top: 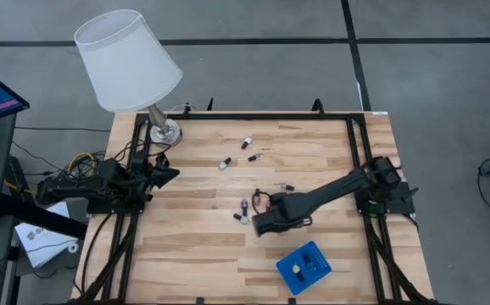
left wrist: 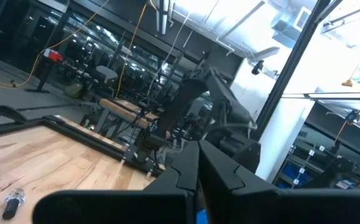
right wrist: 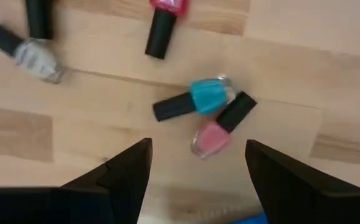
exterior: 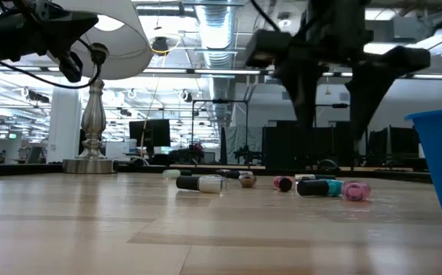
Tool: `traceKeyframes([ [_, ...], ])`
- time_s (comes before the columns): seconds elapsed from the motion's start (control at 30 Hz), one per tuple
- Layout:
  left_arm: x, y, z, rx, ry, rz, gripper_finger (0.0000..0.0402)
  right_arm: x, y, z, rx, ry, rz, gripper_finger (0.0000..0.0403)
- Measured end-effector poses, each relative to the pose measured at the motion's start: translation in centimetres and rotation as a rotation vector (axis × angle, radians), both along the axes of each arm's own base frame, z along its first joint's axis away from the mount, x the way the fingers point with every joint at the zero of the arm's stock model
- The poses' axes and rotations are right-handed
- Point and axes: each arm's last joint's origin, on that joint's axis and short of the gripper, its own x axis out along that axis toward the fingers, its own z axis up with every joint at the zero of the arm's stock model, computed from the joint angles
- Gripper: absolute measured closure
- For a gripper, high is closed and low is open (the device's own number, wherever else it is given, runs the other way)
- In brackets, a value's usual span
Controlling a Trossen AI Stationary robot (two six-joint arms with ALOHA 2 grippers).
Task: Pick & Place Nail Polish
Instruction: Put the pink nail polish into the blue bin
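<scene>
Several tiny nail polish bottles lie on their sides on the wooden table [top: 194,254]. A teal bottle [right wrist: 198,99] and a pink bottle [right wrist: 220,127] lie crossed, touching near their necks. A red bottle [right wrist: 164,22] and a pale grey one [right wrist: 27,50] lie farther off. My right gripper [right wrist: 197,144] is open and hovers above the teal and pink pair, its fingers pointing down. It also shows in the high view [top: 260,224] and the low view [exterior: 332,92], clear of the table. My left gripper [top: 170,174] is shut and empty at the table's left side.
A blue square tray [top: 304,268] stands near the front right, with two small bottles in it. A lamp with a white shade [top: 126,59] and a metal foot [top: 164,130] stands at the far left. More bottles [top: 247,142] lie toward the far edge.
</scene>
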Motion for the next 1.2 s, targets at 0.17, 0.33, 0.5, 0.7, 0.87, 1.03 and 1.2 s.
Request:
traceKeyframes([
  [0.17, 0.0, 0.0, 0.1, 0.001, -0.013, 0.0, 0.0401, 0.6, 0.2, -1.6, 0.049, 0.045, -0.013, 0.0152],
  [0.33, 0.0, 0.0, 0.1, 0.001, -0.015, 0.0, 0.0401, 0.0, 0.5, -1.9, 0.038, 0.096, -0.04, 0.0154],
  [0.5, 0.0, 0.0, 0.1, 0.001, -0.016, 0.0, 0.0401, -0.8, 0.3, -1.8, 0.009, 0.179, -0.027, 0.0154],
  [0.7, 0.0, 0.0, 0.1, 0.001, -0.016, 0.0, 0.0401, -0.8, -0.5, -3.5, 0.022, 0.155, -0.031, 0.0155],
  [0.87, -0.1, 0.0, 0.2, 0.001, -0.018, 0.0, 0.0401, -0.9, -0.7, -5.1, 0.046, 0.109, -0.042, 0.0155],
  [1.03, -0.1, 0.0, 0.2, 0.001, -0.02, 0.0, 0.0401, -0.9, -0.7, -5.4, 0.048, 0.102, -0.046, 0.0157],
  [1.2, -0.1, 0.0, 0.2, 0.001, -0.02, 0.0, 0.0401, -0.8, -0.9, -5.4, 0.049, 0.101, -0.049, 0.0191],
])
